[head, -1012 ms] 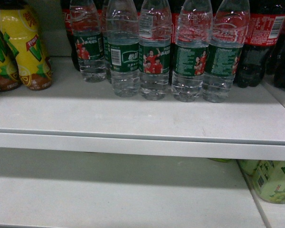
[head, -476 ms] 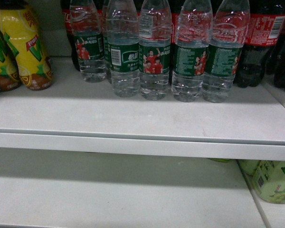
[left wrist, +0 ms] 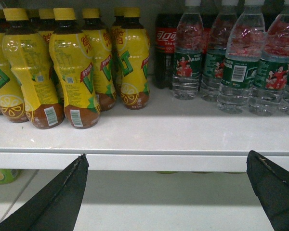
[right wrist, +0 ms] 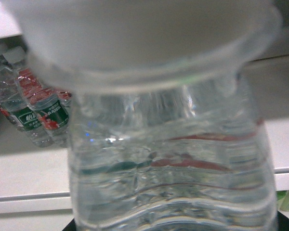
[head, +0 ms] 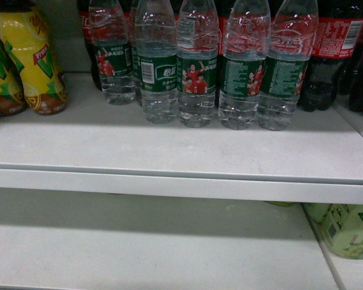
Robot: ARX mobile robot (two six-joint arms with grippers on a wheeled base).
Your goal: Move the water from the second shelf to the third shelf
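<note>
Clear ribbed plastic, green wraps, white shelving.
Head view: five water bottles (head: 196,66) in a row on upper shelf (head: 181,148), yellow juice bottles (head: 30,60) left, dark cola bottles (head: 339,54) right; no grippers in sight. Left wrist: left gripper (left wrist: 166,190), dark tapered fingers (left wrist: 62,197) spread wide, grasping nothing, below shelf edge. Right wrist: one water bottle (right wrist: 168,159) filling frame, blurred, close against camera; right gripper's grip impossible to tell.

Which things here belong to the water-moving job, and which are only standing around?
Belong to the job:
- water bottles in a row on the upper shelf
- one water bottle filling the right wrist view
- lower shelf
- left gripper, open, in front of the shelf edge

Only standing around:
- yellow juice bottles
- cola bottles
- pale green bottles on the lower shelf
</note>
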